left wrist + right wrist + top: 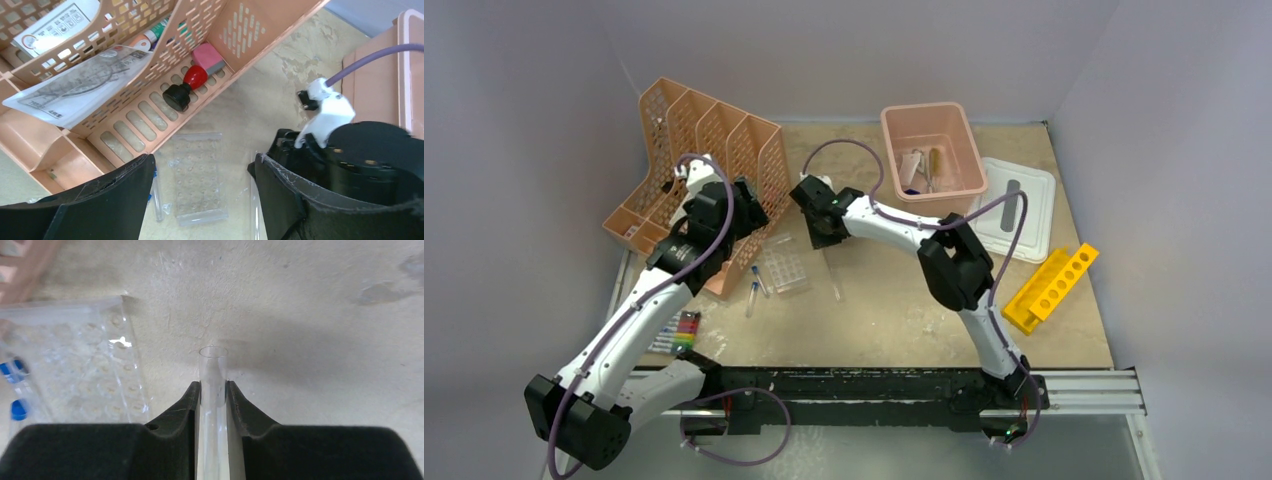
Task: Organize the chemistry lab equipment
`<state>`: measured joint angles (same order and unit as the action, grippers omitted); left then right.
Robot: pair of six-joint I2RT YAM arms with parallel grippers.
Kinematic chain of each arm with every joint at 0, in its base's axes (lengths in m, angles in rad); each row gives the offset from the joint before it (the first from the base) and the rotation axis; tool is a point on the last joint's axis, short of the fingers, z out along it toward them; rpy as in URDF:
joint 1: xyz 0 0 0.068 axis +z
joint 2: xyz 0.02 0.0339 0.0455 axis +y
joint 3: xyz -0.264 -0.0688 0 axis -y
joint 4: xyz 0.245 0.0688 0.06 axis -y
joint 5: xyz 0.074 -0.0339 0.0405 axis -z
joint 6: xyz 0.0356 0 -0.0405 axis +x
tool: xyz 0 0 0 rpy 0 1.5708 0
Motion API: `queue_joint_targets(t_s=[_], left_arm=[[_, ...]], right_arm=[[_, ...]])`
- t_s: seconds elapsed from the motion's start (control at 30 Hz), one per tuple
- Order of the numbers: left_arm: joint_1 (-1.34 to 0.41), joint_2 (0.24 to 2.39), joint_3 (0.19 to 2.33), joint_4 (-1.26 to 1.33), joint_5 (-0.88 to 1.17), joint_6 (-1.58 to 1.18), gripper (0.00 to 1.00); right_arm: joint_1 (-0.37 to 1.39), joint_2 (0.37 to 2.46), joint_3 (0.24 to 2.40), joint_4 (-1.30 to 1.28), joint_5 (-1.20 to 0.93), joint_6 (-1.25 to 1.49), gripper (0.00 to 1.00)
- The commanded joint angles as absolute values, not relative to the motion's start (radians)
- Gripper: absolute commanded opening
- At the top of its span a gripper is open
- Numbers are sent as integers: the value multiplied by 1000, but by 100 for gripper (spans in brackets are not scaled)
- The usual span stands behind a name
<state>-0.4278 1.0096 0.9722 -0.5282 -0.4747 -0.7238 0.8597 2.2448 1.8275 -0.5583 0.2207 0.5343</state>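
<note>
My right gripper is shut on a clear glass tube, whose open end sticks out past the fingertips, low over the table. In the top view this gripper is at mid table with the tube below it. The clear tube rack lies flat to its left, with blue-capped tubes beyond. My left gripper is open and empty above the rack. One blue-capped tube lies beside the left finger. In the top view the left gripper is next to the organiser.
The orange file organiser stands at the back left, holding a red and black stamp and papers. A pink bin with several items is at the back. A white lid, a yellow rack and markers lie around.
</note>
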Motion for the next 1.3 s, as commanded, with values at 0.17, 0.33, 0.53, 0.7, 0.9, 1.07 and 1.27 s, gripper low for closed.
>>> queue_joint_targets(t_s=[0.17, 0.33, 0.53, 0.7, 0.9, 1.07, 1.27], left_arm=[[-431, 1012, 908, -320, -232, -717, 72], [-438, 1069, 844, -90, 2, -724, 72], [-515, 1218, 842, 168, 154, -751, 71], [-613, 1374, 985, 177, 148, -708, 70], [-623, 1488, 1048, 225, 213, -747, 57], [-622, 1517, 1057, 275, 267, -750, 40], [-622, 1538, 1075, 288, 322, -714, 21]], right_arm=[[778, 1973, 1706, -434, 249, 550, 16], [712, 1860, 1627, -375, 192, 567, 16], [644, 1747, 1576, -322, 149, 600, 15], [610, 1658, 1540, -278, 150, 647, 14], [583, 1579, 1506, -247, 154, 682, 15], [564, 1560, 1497, -240, 155, 695, 15], [545, 1561, 1505, -247, 127, 694, 15]])
